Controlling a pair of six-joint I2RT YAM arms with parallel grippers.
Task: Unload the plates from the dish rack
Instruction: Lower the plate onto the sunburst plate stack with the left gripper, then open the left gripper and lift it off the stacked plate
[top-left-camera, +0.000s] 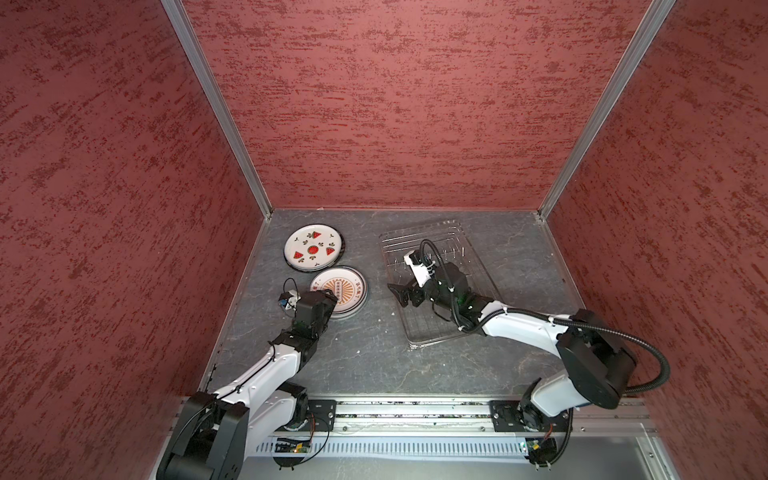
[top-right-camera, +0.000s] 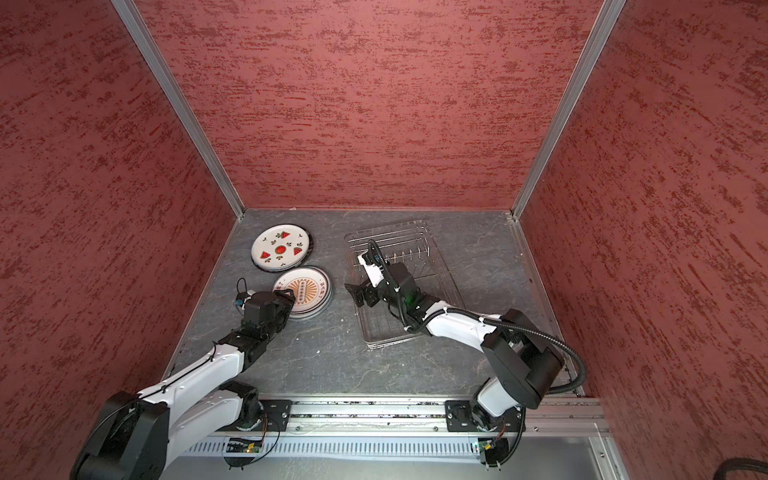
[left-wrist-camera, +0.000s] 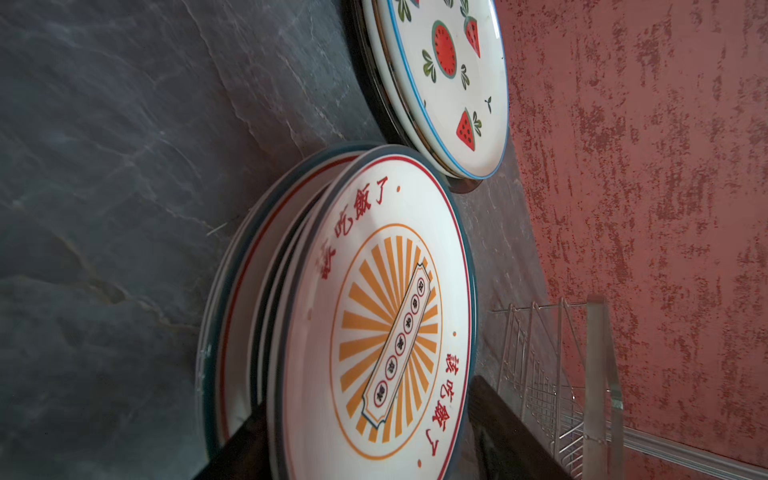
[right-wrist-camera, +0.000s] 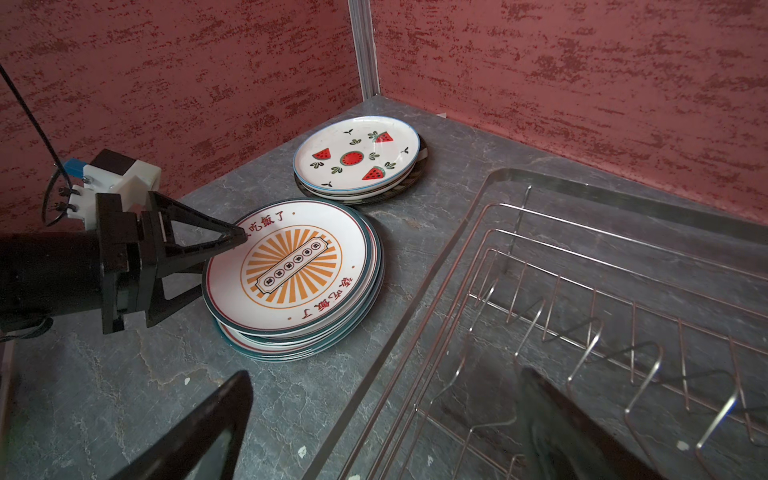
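outstretched left end effector (right-wrist-camera: 226, 266), parted astride sunburst plate (right-wrist-camera: 299, 266)

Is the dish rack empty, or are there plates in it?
Empty where visible: the dish rack shows only bare prongs; the plates lie flat in two stacks on the table.

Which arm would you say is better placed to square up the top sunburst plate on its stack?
Left. The left gripper straddles the rim of the top sunburst plate, jaws apart; the right gripper hangs open over the dish rack, away from that stack.
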